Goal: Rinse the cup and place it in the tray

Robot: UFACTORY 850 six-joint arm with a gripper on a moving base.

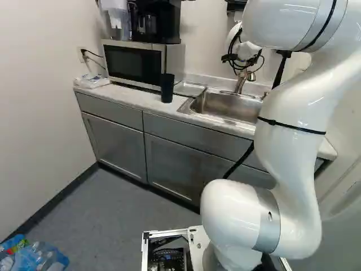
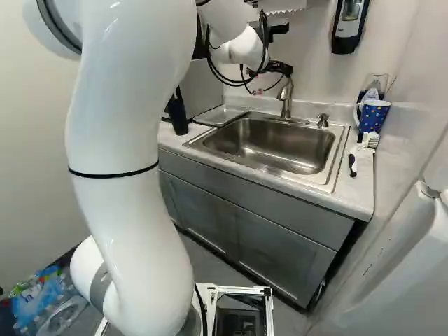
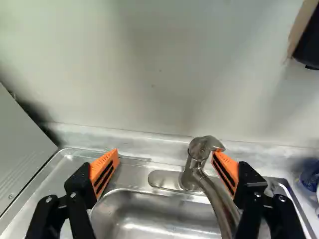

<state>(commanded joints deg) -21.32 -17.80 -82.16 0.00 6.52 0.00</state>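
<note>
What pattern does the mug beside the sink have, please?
The mug is blue with multicoloured dots, seen best in the right base view.

I face a pale wall [image 3: 159, 84], softly shadowed. Grey cabinets [image 1: 115, 141] carry a light counter [image 1: 127, 95] and, on that, a microwave [image 1: 132, 63] (coffee maker [image 1: 148, 23] on top, no less). Dark skirting [image 1: 56, 196] edges my grey floor [image 1: 115, 209], where bottles [image 1: 40, 258] lie near the left wall [image 1: 39, 101].
</note>
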